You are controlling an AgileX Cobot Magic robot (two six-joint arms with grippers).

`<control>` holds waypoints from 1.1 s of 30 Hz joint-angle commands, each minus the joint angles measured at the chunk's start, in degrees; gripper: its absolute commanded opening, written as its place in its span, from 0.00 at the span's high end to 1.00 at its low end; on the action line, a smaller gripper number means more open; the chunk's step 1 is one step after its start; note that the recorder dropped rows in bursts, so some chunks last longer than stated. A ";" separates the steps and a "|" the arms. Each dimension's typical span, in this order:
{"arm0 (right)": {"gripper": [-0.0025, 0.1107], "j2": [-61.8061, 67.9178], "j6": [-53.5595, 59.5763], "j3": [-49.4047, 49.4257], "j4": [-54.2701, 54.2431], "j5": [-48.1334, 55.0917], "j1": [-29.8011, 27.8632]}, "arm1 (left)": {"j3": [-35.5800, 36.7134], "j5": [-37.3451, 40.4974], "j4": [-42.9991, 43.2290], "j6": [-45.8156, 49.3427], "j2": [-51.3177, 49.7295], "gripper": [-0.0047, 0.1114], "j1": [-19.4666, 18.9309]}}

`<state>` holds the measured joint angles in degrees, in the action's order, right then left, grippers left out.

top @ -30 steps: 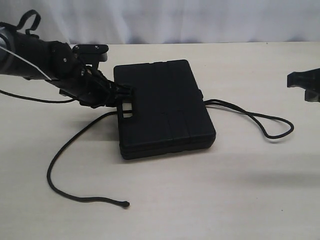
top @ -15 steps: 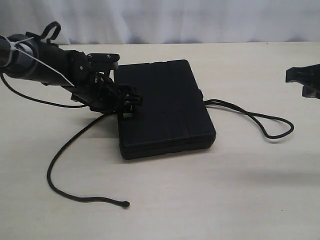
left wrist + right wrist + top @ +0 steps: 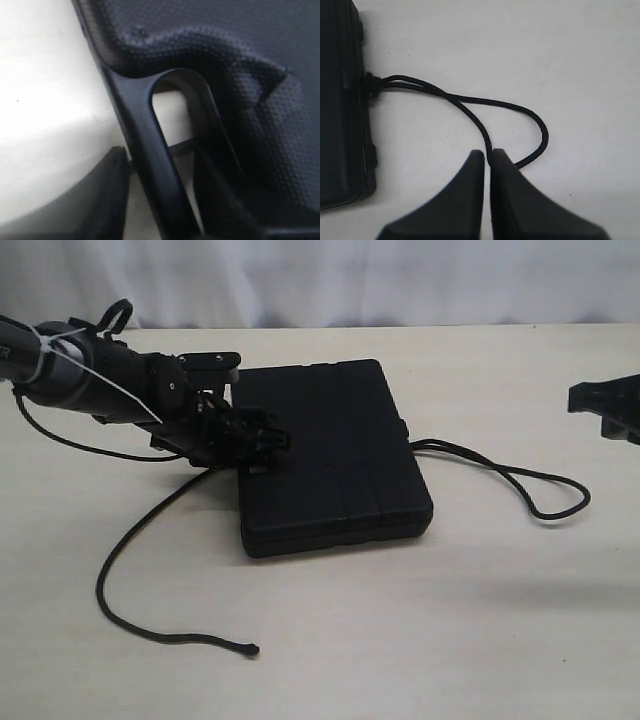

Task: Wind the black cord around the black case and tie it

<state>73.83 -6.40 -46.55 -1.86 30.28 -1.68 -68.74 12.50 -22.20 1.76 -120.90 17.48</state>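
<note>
The black case [image 3: 335, 455] is lying flat in the middle of the desk [image 3: 420, 640]. The left hand [image 3: 266, 441] is reaching to its left edge, at the handle slot. In the left wrist view one finger [image 3: 105, 200] is sitting just outside the handle bar, and I cannot tell whether the hand is squeezing the bar. The black cord [image 3: 130, 540] is running out from under the case beside this hand and curving across the desk to a knotted end. On the other side it is looping out from the case's right edge. The right hand [image 3: 608, 412] is hovering well apart from the case, fingers pressed together and empty, with the cord's loop [image 3: 470, 100] lying on the desk beneath the fingertips.
</note>
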 commanded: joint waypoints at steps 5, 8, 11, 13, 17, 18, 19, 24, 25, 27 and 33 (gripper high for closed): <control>0.94 -0.01 11.85 0.14 -10.59 -1.36 -0.20 | -0.05 0.58 -4.04 -0.32 2.06 0.96 0.60; 0.93 -0.01 19.56 -0.01 -17.95 -1.23 -0.20 | -0.05 1.16 -5.57 -0.32 3.94 0.96 0.60; 0.89 -0.64 27.59 -0.08 -23.90 -0.60 -0.20 | -0.05 1.78 -5.57 -0.32 6.45 0.96 0.60; 0.88 -1.89 31.67 -0.08 -26.72 -0.23 -0.20 | -0.05 1.90 -5.57 -0.32 8.16 0.96 0.60; 0.88 -6.32 36.36 -0.08 -27.09 0.00 2.31 | -0.05 1.80 -5.57 -0.32 11.46 0.96 0.60; 0.88 -7.30 36.35 -0.08 -25.73 0.00 3.75 | -0.05 1.68 -5.57 -0.32 12.26 0.96 0.60; 0.88 -8.46 36.35 0.02 -24.46 -0.30 5.94 | -0.05 1.55 -5.57 -0.32 13.00 0.96 0.60; 0.88 -13.44 36.35 2.97 -16.09 -5.39 19.90 | -0.78 2.04 -5.70 -0.32 15.51 0.96 0.39; 0.88 -14.19 35.63 4.00 -13.13 -6.76 22.72 | -1.25 2.84 -5.70 -0.32 15.70 0.96 0.39; 0.88 -15.31 33.79 6.05 -7.72 -9.29 28.03 | -2.60 4.81 -5.59 -0.32 15.80 0.96 0.39; 0.88 -15.79 22.29 9.20 10.40 -10.82 39.89 | -5.42 8.34 -5.59 -0.32 15.80 0.96 -0.25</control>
<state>58.44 22.92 -38.61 -1.04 20.64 33.93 -71.88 21.73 -26.28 1.88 -106.66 17.95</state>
